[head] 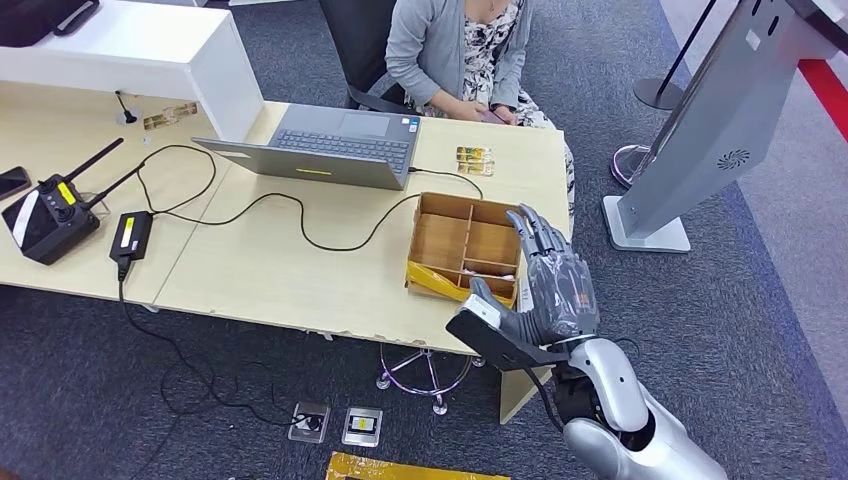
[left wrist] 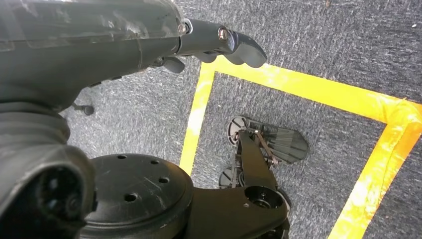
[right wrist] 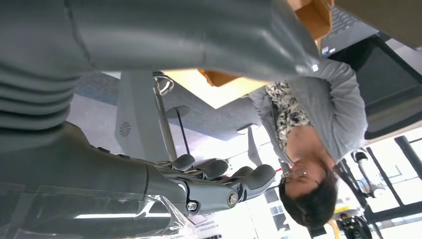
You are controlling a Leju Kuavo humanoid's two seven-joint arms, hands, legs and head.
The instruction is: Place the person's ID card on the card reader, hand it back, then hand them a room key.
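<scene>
My right hand point(head: 556, 283) is raised at the desk's near right corner, palm down and fingers spread, holding nothing. It hovers over the right edge of a wooden divided box point(head: 463, 243); something pale pink lies in a front compartment. In the right wrist view the fingers point(right wrist: 222, 178) are stretched out and bare. A person point(head: 458, 48) sits across the desk with both hands point(head: 492, 113) together on something small that I cannot make out. My left hand point(left wrist: 149, 40) hangs over the carpet with nothing in it.
An open laptop point(head: 332, 146) stands mid-desk, its cable running to a power brick point(head: 131, 235). Two small gold packets point(head: 473, 158) lie beside it. A black radio unit point(head: 48, 218) is at the left. A grey kiosk stand point(head: 700, 130) rises right of the desk.
</scene>
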